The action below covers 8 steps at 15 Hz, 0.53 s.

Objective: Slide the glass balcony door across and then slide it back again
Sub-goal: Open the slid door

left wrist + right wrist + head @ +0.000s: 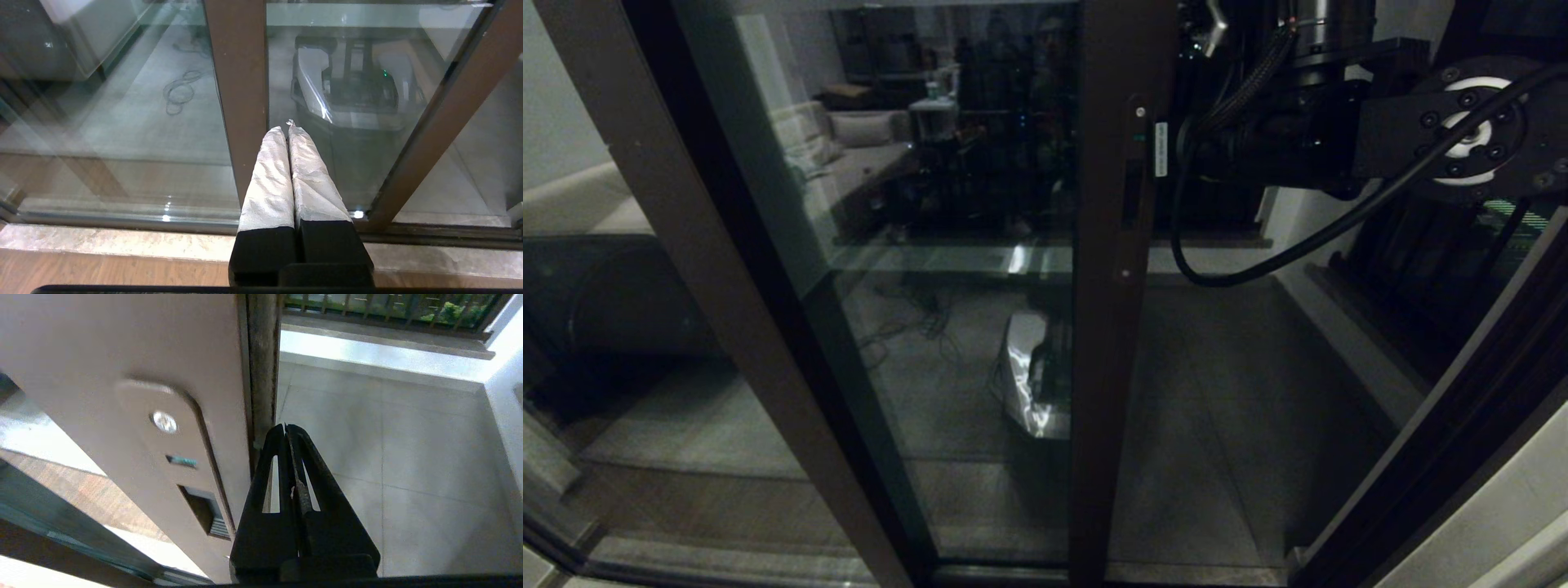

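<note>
You are looking at the glass balcony door (980, 269) standing partly across the opening, its stile (1115, 327) running down the centre of the head view with the slot handle (1131, 192) near 12 o'clock. Your right gripper (286, 426) is sitting clenched on nothing against the stile's outer edge, its black cable (1258, 261) looping at 2 o'clock before the tiled balcony floor (1225, 392). Your left gripper (288, 128) is hanging pinched together, empty, beside the plain brown post (239, 81) low by the sill (122, 243).

Open gap beside the glass balcony door (1112, 245) stile; balcony floor (388, 437) beyond
</note>
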### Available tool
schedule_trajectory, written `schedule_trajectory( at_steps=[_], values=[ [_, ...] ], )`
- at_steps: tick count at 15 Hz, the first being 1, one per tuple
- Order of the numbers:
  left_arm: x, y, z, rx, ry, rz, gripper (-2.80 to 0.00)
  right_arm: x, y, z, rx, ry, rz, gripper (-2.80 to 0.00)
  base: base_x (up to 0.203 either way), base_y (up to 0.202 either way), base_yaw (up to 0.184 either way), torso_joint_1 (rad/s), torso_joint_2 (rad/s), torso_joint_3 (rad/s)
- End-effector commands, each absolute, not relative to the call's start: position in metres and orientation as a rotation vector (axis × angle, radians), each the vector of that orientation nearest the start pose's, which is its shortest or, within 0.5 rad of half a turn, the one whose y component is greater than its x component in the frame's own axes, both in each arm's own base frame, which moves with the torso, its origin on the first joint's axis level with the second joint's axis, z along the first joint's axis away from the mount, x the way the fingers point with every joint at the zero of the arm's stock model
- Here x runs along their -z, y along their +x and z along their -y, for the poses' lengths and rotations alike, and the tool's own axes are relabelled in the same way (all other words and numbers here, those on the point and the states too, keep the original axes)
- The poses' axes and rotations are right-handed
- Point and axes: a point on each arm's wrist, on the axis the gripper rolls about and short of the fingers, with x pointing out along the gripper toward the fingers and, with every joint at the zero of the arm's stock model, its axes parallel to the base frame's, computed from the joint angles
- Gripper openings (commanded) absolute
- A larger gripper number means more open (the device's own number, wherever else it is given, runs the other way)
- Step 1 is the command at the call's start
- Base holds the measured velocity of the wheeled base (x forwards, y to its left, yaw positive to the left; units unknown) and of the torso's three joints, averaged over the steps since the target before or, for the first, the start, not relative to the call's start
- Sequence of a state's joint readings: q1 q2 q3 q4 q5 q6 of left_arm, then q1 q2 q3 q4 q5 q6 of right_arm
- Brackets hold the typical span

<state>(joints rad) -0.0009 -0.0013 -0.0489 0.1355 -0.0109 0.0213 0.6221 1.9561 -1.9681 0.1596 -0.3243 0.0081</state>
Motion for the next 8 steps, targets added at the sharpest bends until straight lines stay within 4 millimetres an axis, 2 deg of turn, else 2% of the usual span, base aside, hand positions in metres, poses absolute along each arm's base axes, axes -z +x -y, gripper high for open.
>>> schedule_trajectory(
  at_steps=[1, 8],
  values=[
    [-0.075, -0.027, 0.0, 0.013, 0.021, -0.086, -2.8, -0.334, 0.32, -0.228, -0.312, -0.069, -0.144, -2.8, 0.0, 0.0, 0.0, 0.0, 0.0, 0.0],
    [-0.075, -0.027, 0.0, 0.012, 0.021, -0.086, -2.8, -0.331, 0.317, -0.241, -0.329, -0.067, -0.136, -2.8, 0.0, 0.0, 0.0, 0.0, 0.0, 0.0]
  ],
)
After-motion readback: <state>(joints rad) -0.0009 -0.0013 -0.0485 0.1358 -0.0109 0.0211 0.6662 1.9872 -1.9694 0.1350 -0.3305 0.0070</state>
